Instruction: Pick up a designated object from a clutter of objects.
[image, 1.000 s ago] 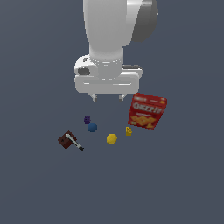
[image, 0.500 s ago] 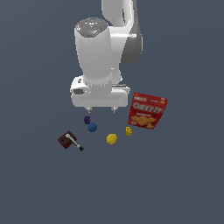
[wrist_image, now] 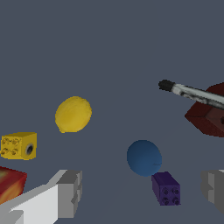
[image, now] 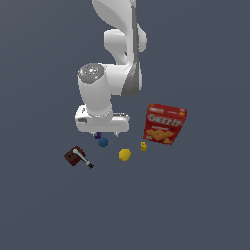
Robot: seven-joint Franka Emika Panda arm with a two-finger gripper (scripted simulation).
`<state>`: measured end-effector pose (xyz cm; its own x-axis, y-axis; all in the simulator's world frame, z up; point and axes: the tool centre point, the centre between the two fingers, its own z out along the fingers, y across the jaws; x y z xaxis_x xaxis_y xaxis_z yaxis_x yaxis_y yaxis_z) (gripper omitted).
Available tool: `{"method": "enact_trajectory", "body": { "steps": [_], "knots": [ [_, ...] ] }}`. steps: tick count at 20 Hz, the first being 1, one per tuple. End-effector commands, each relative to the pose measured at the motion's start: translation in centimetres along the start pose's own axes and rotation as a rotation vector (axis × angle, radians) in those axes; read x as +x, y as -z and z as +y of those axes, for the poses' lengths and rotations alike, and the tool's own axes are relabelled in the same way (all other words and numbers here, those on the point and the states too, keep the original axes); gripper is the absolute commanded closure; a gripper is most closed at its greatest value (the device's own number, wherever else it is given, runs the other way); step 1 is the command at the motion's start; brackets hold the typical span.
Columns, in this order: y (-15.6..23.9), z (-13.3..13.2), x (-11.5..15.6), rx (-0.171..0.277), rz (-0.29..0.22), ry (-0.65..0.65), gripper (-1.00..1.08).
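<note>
The designated object, a small dark-blue ball (image: 103,142) (wrist_image: 144,157), rests on the floor among the clutter of objects. My gripper (image: 104,134) (wrist_image: 140,191) hangs just above it, open, with nothing between its grey fingers (wrist_image: 66,193). A tiny purple block (wrist_image: 166,188) sits right next to the ball, and in the exterior view the hand mostly hides this purple block (image: 97,135). The yellow lemon (image: 124,155) (wrist_image: 73,114) lies apart from the blue ball, toward the exterior view's right.
A red Cheez-It box (image: 164,123) (wrist_image: 9,183) stands at the exterior view's right, with a tiny yellow block (image: 143,146) (wrist_image: 18,145) beside it. A brown block (image: 74,156) (wrist_image: 209,117) with a grey tool (image: 84,161) (wrist_image: 192,92) lies at the exterior view's left.
The arm has come down and shifted slightly toward the exterior view's left, so the open hand now sits low over the blue ball. The objects have not moved.
</note>
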<state>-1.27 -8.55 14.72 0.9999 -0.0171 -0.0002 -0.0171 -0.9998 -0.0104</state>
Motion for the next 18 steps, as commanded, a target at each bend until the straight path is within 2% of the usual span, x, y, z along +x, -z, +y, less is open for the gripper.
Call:
{"method": "enact_trajectory", "body": {
  "steps": [1,9,18],
  "knots": [
    [-2.0,0.9,-0.7,-0.002,0.001,-0.001,-0.92],
    [-5.7,2.8,-2.4,-0.008,0.001,-0.003,-0.92],
    [-6.6,3.2,-2.8,-0.010,-0.001,-0.004,-0.92]
  ]
}}
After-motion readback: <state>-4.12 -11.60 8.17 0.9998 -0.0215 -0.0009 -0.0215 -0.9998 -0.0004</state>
